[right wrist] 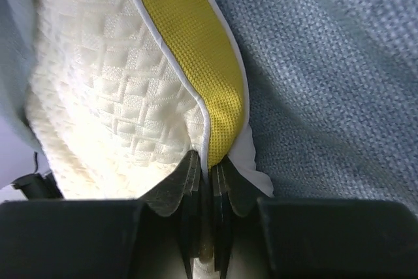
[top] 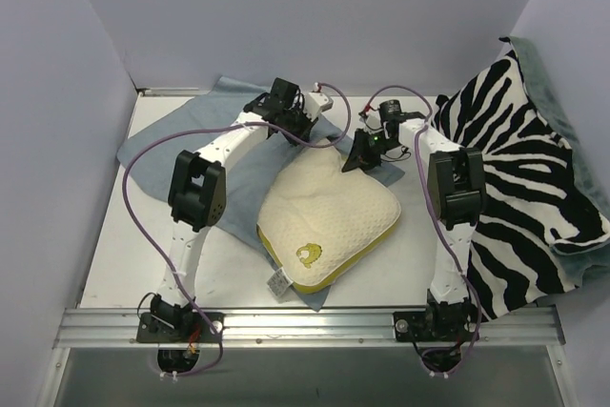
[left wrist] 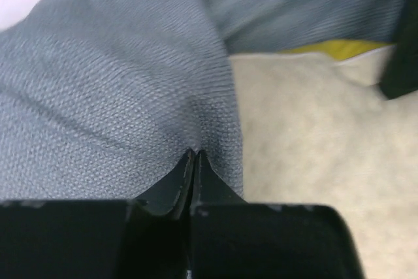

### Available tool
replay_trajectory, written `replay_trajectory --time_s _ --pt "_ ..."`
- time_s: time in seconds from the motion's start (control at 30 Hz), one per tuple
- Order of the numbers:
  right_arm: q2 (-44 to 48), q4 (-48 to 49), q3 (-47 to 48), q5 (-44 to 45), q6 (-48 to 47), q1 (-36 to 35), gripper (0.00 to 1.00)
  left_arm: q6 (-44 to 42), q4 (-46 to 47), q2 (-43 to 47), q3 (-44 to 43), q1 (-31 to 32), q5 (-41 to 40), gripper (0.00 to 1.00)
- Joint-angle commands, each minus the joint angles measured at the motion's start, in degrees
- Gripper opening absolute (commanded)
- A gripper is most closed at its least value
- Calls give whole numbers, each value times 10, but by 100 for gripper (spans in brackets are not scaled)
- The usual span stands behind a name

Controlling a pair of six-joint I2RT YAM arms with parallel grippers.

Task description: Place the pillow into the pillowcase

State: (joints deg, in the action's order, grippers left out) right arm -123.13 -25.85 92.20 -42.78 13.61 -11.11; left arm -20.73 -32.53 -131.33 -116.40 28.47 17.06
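Looking at a pillow in the middle of the table: cream-white, dimpled quilted knit, roughly rectangular and puffy, with a yellow woven edge band, white piping, a yellow logo and a small white tag. Lying under the pillow, a limp blue-grey fine-weave cloth spreading flat and wrinkled toward the far-left corner. Sitting skewed to the table edges, with the logo-and-tag corner pointing at the near edge and the opposite corner pointing at the far edge; long axis running roughly near-left to far-right, hard to be sure. Pinching a pillowcase fold just beside the pillow's far edge with the left gripper, tips pressed together on the cloth. Clamping the right gripper on the pillow's far edge, right at the yellow band and piping. Draping over the right edge: zebra-striped cloth with green backing.
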Motion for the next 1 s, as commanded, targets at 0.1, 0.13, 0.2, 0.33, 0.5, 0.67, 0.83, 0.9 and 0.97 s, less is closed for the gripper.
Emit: replay_trajectory --time_s 0.1,0.13,0.2,0.33,0.5,0.67,0.83,0.9,0.97 --pt "11 58 39 -84 70 -16 0 86 13 76 -51 57 309 0" --pt "12 63 43 -89 78 -16 0 122 14 84 -50 63 328 0" --pt "22 73 42 -99 99 -17 0 158 22 109 -19 67 364 0" --pt "64 115 -8 -116 108 -9 0 159 32 162 104 43 342 0" --pt "122 28 -42 -105 14 7 17 92 -36 166 126 -31 309 1" --pt "137 -72 -5 4 -106 60 75 -270 -269 181 75 -44 281 69" --pt "50 -123 103 144 -179 70 81 -367 -283 188 30 -15 298 89" --pt "14 -140 154 184 -202 63 82 -384 -283 159 7 10 299 95" --pt "-33 -149 184 199 -204 54 83 -410 -282 133 -32 41 319 97"
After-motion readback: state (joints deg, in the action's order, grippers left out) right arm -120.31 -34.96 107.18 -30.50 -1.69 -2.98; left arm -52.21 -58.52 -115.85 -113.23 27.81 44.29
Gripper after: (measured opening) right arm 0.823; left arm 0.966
